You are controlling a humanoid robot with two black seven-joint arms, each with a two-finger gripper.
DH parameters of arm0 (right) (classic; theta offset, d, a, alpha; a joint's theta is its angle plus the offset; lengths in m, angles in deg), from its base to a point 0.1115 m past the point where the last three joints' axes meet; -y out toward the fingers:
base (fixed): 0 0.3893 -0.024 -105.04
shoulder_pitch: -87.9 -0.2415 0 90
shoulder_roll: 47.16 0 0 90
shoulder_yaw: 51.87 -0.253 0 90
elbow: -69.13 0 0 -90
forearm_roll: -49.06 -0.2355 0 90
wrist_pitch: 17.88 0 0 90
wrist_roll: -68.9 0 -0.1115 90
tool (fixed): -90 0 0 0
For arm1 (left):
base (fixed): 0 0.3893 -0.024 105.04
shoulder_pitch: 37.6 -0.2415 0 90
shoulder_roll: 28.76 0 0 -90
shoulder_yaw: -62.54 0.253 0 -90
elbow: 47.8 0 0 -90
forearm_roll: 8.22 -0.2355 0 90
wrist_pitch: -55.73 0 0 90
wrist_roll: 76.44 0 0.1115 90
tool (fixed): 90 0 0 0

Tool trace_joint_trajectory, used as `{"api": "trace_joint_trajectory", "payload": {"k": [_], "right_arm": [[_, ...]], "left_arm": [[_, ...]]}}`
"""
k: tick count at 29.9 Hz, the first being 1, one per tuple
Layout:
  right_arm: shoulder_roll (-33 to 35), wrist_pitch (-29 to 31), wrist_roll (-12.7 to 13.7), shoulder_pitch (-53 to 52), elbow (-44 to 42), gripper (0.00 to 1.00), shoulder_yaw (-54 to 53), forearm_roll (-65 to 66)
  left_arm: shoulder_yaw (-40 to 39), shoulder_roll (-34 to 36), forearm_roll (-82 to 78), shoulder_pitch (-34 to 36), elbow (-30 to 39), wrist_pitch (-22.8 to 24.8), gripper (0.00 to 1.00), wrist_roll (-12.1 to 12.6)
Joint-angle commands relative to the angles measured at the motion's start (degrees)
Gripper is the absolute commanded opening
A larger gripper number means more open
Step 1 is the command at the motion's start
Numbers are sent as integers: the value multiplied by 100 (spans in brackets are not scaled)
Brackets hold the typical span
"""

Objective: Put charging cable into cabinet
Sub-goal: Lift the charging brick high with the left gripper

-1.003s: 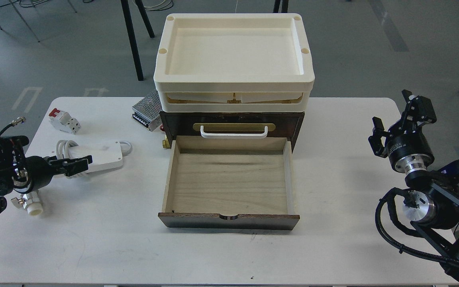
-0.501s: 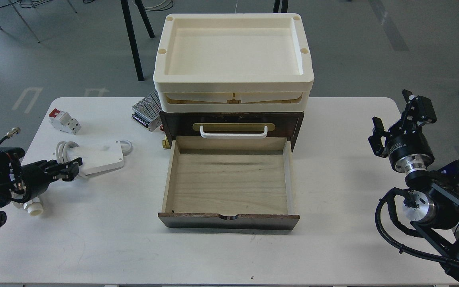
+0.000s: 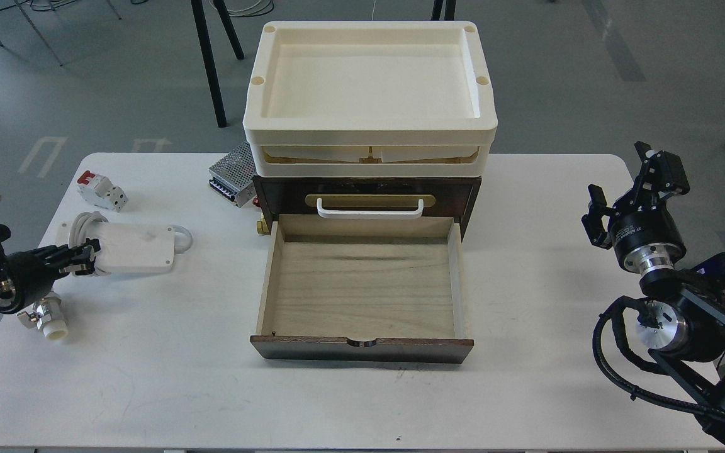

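White charging cable [image 3: 131,248] lies on the table [image 3: 148,377] well left of the cabinet [image 3: 365,189], whose pale drawer [image 3: 362,286] stands pulled out. Left gripper [image 3: 82,258] clamps the cable's coiled end. Right gripper [image 3: 627,182], far right of the cabinet, is spread and holds nothing.

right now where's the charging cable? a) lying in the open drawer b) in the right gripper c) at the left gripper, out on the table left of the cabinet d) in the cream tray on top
c: the charging cable is at the left gripper, left of the cabinet; the open drawer holds nothing, and the right gripper is far off and empty.
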Motion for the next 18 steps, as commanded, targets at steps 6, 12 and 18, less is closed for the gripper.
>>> {"api": "trace_joint_trajectory", "payload": {"k": [6,12,18], "right_arm": [[0,-2,0,0,0,99,0,0],[0,-2,0,0,0,99,9,0],[0,-2,0,0,-8,99,9,0]], "left_arm": [[-102,766,1880,370,11,47,2,0],[-216,1363,2919,1002,29,371,2,0],[-839,1812,3219,2152,29,1399,2,0]]}}
